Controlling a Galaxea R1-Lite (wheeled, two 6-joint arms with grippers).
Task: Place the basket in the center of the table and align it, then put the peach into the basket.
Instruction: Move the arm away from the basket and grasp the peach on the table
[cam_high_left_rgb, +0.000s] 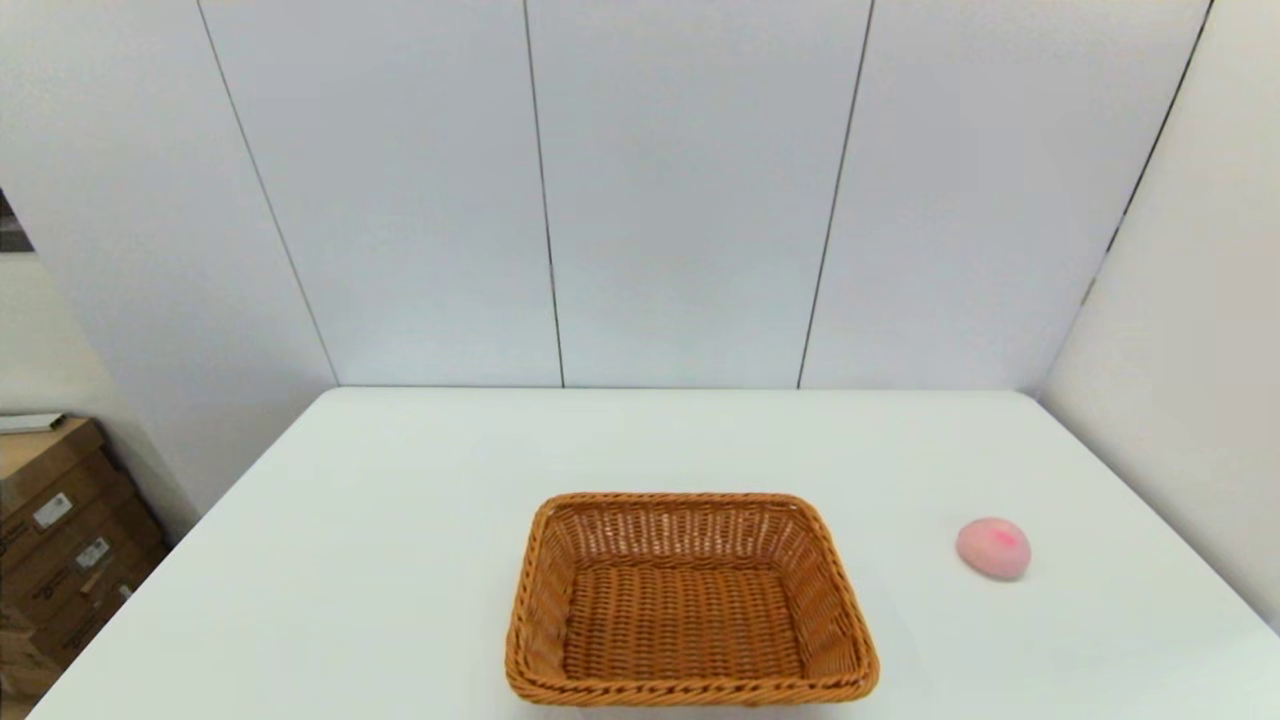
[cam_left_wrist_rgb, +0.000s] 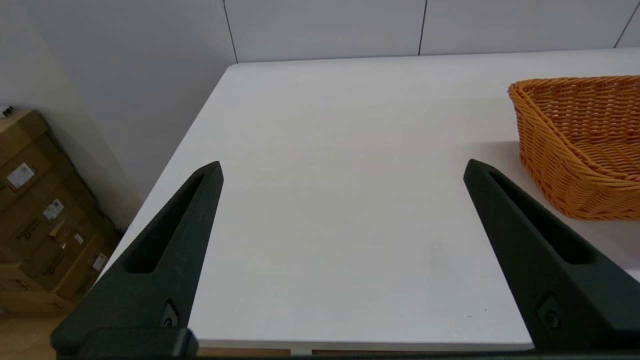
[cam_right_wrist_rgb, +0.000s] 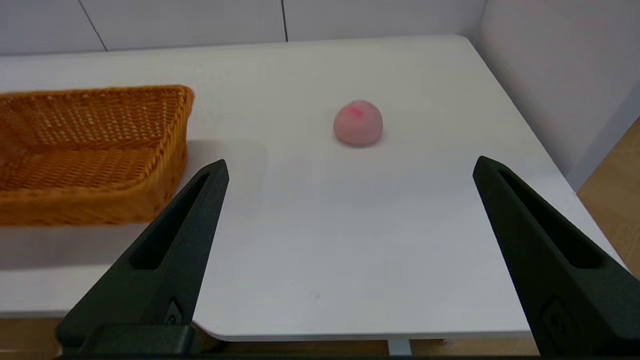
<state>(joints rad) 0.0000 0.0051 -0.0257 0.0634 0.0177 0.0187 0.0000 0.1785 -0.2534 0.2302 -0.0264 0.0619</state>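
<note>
Neither arm appears in the head view. The near rim of the basket (cam_high_left_rgb: 690, 595) meets that view's lower edge; each wrist view cuts off part of it.

The left gripper (cam_left_wrist_rgb: 342, 167) hovers at the table's (cam_high_left_rgb: 400, 520) near edge, left of the basket, fingers (cam_left_wrist_rgb: 170, 240) spread wide with nothing between them. The right gripper (cam_right_wrist_rgb: 350, 165) hovers at the near edge, right of the basket, fingers (cam_right_wrist_rgb: 540, 235) likewise spread wide and empty.

The basket stands upright near the table's front edge, roughly midway across, with nothing inside. The peach (cam_high_left_rgb: 993, 547) rests on the table well to the right of the basket, blush patch up.

Cardboard boxes (cam_left_wrist_rgb: 35, 210) left of the table carry white labels; the print is unreadable.
</note>
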